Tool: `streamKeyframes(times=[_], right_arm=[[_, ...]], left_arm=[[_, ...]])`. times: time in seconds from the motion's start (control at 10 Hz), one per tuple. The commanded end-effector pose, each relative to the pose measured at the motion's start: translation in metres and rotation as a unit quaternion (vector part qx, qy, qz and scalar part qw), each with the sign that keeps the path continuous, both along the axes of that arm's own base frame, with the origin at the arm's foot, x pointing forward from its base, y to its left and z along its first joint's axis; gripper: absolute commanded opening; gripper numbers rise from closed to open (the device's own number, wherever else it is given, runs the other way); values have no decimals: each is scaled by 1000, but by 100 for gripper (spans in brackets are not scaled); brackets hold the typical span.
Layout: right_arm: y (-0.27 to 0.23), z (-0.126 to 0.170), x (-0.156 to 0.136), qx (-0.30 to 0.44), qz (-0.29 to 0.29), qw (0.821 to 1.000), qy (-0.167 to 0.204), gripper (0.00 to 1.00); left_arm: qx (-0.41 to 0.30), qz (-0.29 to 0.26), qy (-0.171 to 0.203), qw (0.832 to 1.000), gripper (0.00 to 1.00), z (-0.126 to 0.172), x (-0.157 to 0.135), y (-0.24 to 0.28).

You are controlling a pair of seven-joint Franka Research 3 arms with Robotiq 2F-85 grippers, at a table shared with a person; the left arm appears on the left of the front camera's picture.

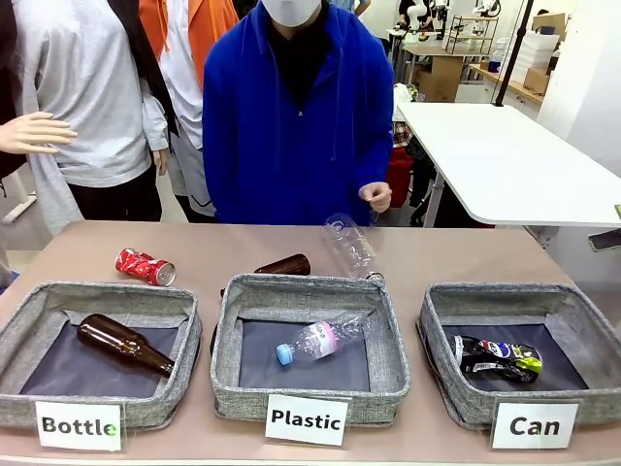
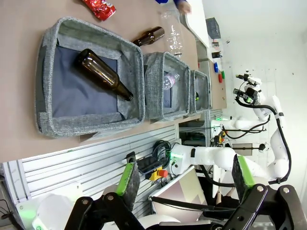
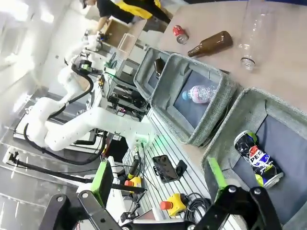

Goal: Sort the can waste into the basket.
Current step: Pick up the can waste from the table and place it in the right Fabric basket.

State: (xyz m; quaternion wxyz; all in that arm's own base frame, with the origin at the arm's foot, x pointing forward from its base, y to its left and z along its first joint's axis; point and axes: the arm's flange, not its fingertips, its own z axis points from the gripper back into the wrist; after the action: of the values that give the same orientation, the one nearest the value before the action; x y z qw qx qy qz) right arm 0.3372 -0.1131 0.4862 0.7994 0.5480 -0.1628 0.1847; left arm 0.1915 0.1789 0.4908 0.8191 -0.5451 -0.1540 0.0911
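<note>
A dented black can (image 1: 497, 357) with a blue-red round logo lies in the grey basket labelled "Can" (image 1: 441, 374) at the right; in the right wrist view the same can (image 3: 257, 159) lies on that basket's (image 3: 252, 101) dark lining. Behind the "Bottle" basket a red can (image 1: 146, 266) lies on its side on the bare table, and it appears again as the red can (image 2: 99, 7) and the red can (image 3: 180, 33). My left gripper (image 2: 184, 187) and right gripper (image 3: 158, 184) are open and hold nothing, back off the table's near edge.
The "Bottle" basket (image 1: 29, 320) holds a brown bottle (image 1: 124, 343). The "Plastic" basket (image 1: 388, 340) holds a clear bottle (image 1: 320, 339). Behind it on the table lie another brown bottle (image 1: 283, 264) and a clear bottle (image 1: 351, 248). A person's hand (image 1: 375, 196) hangs above the far edge.
</note>
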Motion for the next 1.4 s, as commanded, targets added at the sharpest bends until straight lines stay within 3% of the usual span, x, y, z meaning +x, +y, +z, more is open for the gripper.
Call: streamKeyframes(times=[0.0, 0.7, 0.8, 0.9, 1.0, 1.1, 1.3], right_arm=[[-8, 0, -5, -4, 6, 1000, -9, 100], [-8, 0, -5, -4, 6, 1000, -9, 100], [-8, 0, -5, -4, 6, 1000, -9, 100], [-8, 0, -5, -4, 6, 1000, -9, 100], [-8, 0, -5, -4, 6, 1000, -9, 100], [-8, 0, -5, -4, 6, 1000, -9, 100], [-8, 0, -5, -4, 6, 1000, -9, 100]], left_arm=[[-8, -1, -4, 1000, 100, 3, 0, -1], [0, 0, 0, 1000, 100, 0, 0, 0], [40, -29, -13, 999, 100, 22, -6, -19], [113, -65, -3, 991, 100, 43, 10, -38], [197, -100, 8, 975, 100, 64, 43, -66], [272, -97, 32, 957, 100, 78, 76, -95], [407, -149, 39, 900, 100, 79, 140, -156]])
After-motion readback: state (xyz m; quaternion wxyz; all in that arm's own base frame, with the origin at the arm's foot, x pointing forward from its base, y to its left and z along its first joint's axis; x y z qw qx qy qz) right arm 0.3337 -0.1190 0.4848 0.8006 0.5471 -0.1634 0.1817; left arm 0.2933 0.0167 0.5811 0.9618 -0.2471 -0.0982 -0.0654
